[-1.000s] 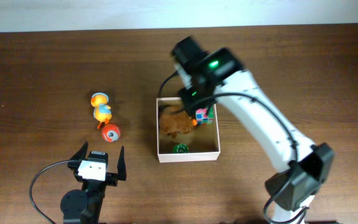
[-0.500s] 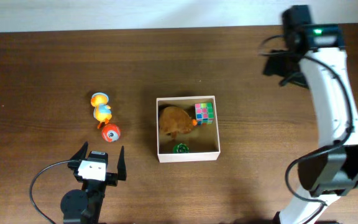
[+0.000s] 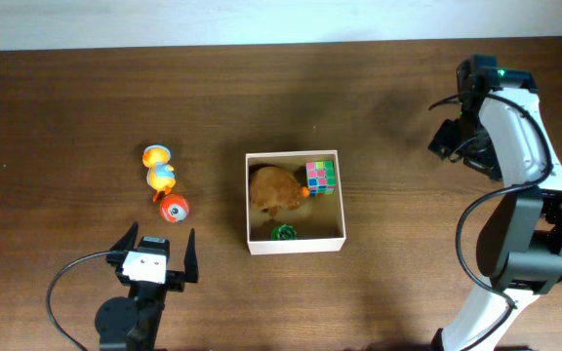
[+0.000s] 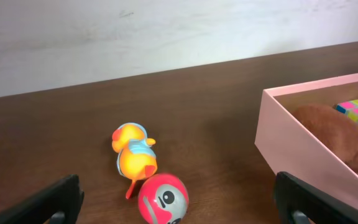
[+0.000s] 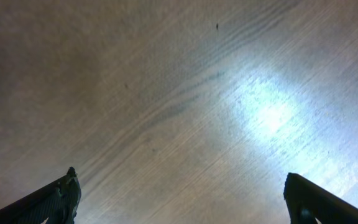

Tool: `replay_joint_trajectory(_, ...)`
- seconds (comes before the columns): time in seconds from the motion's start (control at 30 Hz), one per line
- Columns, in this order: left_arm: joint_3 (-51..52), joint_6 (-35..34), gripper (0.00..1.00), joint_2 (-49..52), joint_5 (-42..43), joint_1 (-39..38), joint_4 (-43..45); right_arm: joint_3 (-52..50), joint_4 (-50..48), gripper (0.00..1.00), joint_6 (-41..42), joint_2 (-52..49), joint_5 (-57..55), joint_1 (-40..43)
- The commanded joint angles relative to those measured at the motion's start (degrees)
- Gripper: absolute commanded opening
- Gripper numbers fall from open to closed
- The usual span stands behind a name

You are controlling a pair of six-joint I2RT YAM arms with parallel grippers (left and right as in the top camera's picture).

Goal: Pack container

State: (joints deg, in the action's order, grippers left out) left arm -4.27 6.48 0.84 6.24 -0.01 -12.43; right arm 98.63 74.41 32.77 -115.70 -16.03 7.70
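The container (image 3: 296,246) sits mid-table, a square shallow white-walled box with its top open. Inside it are 3 items: 1 brown plush toy (image 3: 274,190), 1 colour puzzle cube (image 3: 321,176) in the far right corner, and 1 small green item (image 3: 283,232) near the front wall, too small to identify.

Outside it are 2 loose toys to the left of the box: 1 yellow-orange duck toy (image 3: 159,168) and 1 red ball (image 3: 174,208) with an eye printed on it. The ball is just beside the duck on the near side; whether they touch cannot be told.

The left gripper (image 3: 157,242) is spread wide and holds nothing. It is parked raised at the front edge, facing the far side of the table (image 3: 66,117).

Key relation: the red ball lies straight ahead of the left gripper, near it, roughly on its centre line. In the left wrist view the ball sits low between the two fingers (image 4: 48,202), with the duck right behind it. The duck's long axis runs roughly away from the gripper, slightly skewed. The box lies ahead and to the right of this gripper, so the carry would go rightward.

The right gripper (image 3: 457,146) is also spread wide and holds nothing. It is over bare wood, well to the right of the box, and its wrist view shows only table. It stands well apart from both loose toys, with the box between.

Judgement: the left arm is clearly nearer, the ball looks like the likely next pick, and 2 toys are left to pack.
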Motion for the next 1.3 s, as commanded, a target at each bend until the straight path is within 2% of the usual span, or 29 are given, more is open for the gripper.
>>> replay_joint_trajectory(0.0,0.44,0.92,0.99,-0.50,0.39,0.24,0.24,-0.28,-0.59,0.99,0.76,0.24,-0.04,0.24)
replay_joint_trajectory(0.17,0.44,0.90,0.99,-0.50,1.25,0.24,0.28,-0.28,-0.66,0.99,0.74,0.24,0.35,0.20)
replay_joint_trajectory(0.33,-0.31,0.92,0.99,-0.50,6.29,0.24,3.80,-0.28,-0.98,0.99,0.74,0.24,0.35,0.20)
replay_joint_trajectory(0.53,-10.88,0.98,0.99,3.54,2.21,0.24,0.11,-0.28,-0.98,0.99,0.74,0.24,0.35,0.20)
replay_joint_trajectory(0.67,-23.71,3.76,0.99,15.15,1.40,0.24,-8.68,-0.28,-0.98,0.99,0.74,0.24,0.35,0.20)
replay_joint_trajectory(0.97,-57.18,3.69,0.99,53.24,3.72,0.24,-35.58,-0.28,-0.98,0.99,0.74,0.24,0.35,0.20)
replay_joint_trajectory(1.1,-66.40,3.61,0.99,64.41,9.27,0.24,-43.52,-0.28,-1.01,0.99,0.74,0.24,0.35,0.20)
replay_joint_trajectory(1.27,-68.04,1.75,0.99,72.91,17.25,0.24,-47.78,-0.28,-0.98,0.99,0.74,0.24,0.35,0.20)
